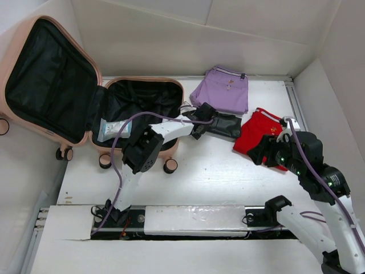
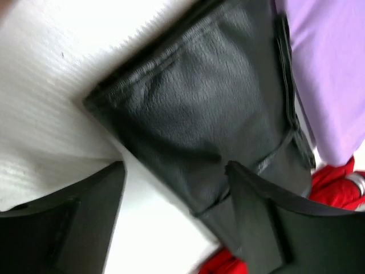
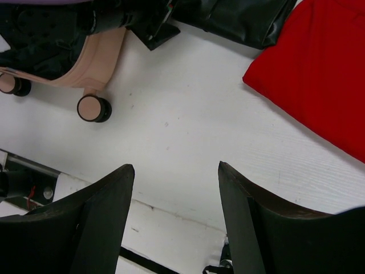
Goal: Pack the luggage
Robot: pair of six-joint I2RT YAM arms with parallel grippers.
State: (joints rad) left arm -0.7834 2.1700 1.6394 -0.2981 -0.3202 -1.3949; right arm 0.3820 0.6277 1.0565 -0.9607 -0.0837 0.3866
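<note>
White table [image 1: 217, 177] carries everything.

Luggage [image 1: 51, 80]: one, peach-pink, far left of the table, lying open.
- Base half flat on the table, black lining facing up.
- Lid half swung up past the table's left edge, tilted, its lining facing right.
- Wheel end points toward the arms, so the long axis runs near to far.
- Wheels [image 1: 170, 166]: four counted from above, two at the base's near edge and two on the lid.

Loose items, right of the luggage:
- Purple garment [image 1: 222, 91]: one, folded, far centre.
- Red garment [image 1: 256, 134]: one, folded, nearer than the purple one and to its right.
- Black pouch [image 1: 225, 125]: one, flat, between the luggage and the red garment, its edges touching both garments in the left wrist view.
- Pale packet [image 1: 111, 130]: one, inside the base half at its left side.

Tools: two.
- Left tool [image 2: 174, 171]: fingers wide apart, low over the pouch's near corner. Cannot tell whether they touch it.
- Right tool [image 3: 177, 171]: fingers wide apart, holding nothing, over bare table just beside the red garment.
</note>
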